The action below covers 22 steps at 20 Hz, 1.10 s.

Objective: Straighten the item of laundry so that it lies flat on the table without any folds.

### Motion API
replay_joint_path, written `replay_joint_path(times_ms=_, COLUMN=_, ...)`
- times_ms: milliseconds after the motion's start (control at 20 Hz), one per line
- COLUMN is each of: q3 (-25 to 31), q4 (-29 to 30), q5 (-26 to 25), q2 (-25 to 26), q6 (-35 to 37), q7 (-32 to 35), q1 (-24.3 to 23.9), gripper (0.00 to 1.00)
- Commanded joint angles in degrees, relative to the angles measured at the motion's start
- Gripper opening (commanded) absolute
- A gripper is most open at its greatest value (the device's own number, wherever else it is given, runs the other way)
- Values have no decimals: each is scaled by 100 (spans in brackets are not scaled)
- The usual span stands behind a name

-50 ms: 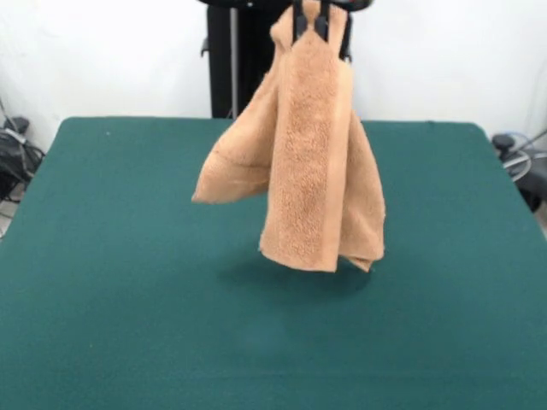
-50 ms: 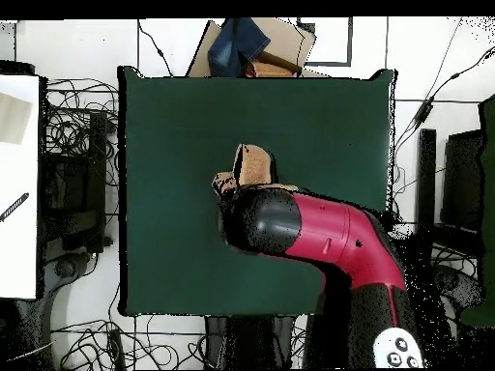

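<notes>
The item of laundry [image 1: 312, 162], a tan terry towel, hangs in the air in loose folds, clear of the green table [image 1: 102, 256]. Its lowest corners dangle just above the table's middle, where a shadow lies. My gripper [image 1: 310, 19] at the top edge is shut on the towel's upper end, which bunches around the black fingers [image 1: 299, 21]. In the overhead view only a small part of the towel [image 2: 253, 166] shows beyond the red and black arm [image 2: 319, 232], which covers the gripper itself.
A cardboard box with a blue cloth [image 2: 247, 48] sits beyond the table's far edge in the overhead view. Cables and black equipment [image 2: 72, 174] surround the table. Black equipment with cables stands at the right in the front view.
</notes>
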Motion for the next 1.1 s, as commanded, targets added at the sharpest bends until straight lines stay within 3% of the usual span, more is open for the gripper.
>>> replay_joint_path(times_ms=50, q3=585, q4=-358, q5=301, q2=-38, q6=537, q7=-355, q1=-346, gripper=0)
replay_joint_path(times_ms=300, q3=783, q4=-452, q5=278, q2=6, q6=710, q7=-642, q1=-710, gripper=0)
replay_joint_path(times_ms=550, q3=918, q4=-1072, q5=110, q2=34, q6=1509, q7=-603, q1=-813, gripper=0)
replay_joint_path(times_ms=800, q3=1072, q4=-1131, q5=41, q2=276, q6=1368, q7=-816, q1=-1004, gripper=0)
replay_joint_path(times_ms=1100, q3=1228, q4=-770, q5=-10, q2=248, q6=961, q7=-906, q1=-1187, gripper=0)
